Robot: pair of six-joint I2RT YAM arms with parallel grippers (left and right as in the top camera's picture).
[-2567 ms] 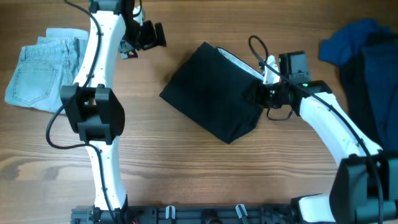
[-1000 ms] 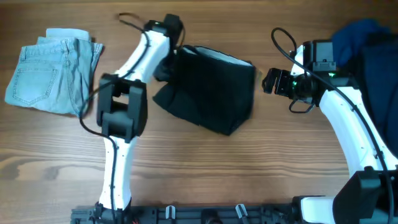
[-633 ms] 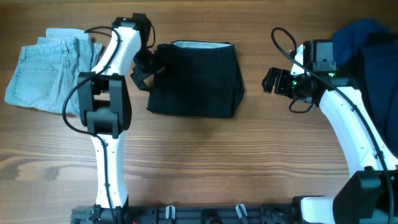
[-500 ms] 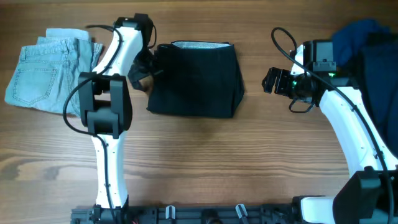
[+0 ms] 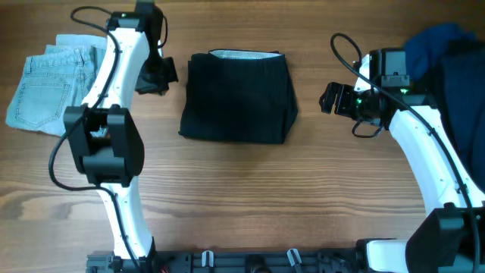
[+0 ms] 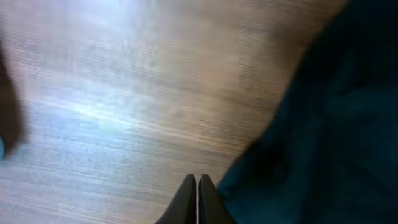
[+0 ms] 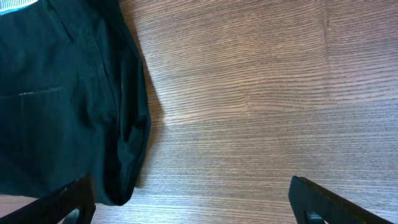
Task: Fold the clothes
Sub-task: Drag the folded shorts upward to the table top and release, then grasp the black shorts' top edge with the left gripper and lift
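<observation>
Left jaws are squeezed shut with nothing in them, beside the folded black shorts mid-bench. Right jaws stand wide open on the other side.

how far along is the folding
Done: the black shorts lie folded in a neat rectangle mid-table, and the denim shorts look folded at far left. In hand: nothing; the left gripper is shut and empty beside the black shorts, the right gripper open and clear. To do: the royal-blue garment and the navy garment, heaped at the right edge.
</observation>
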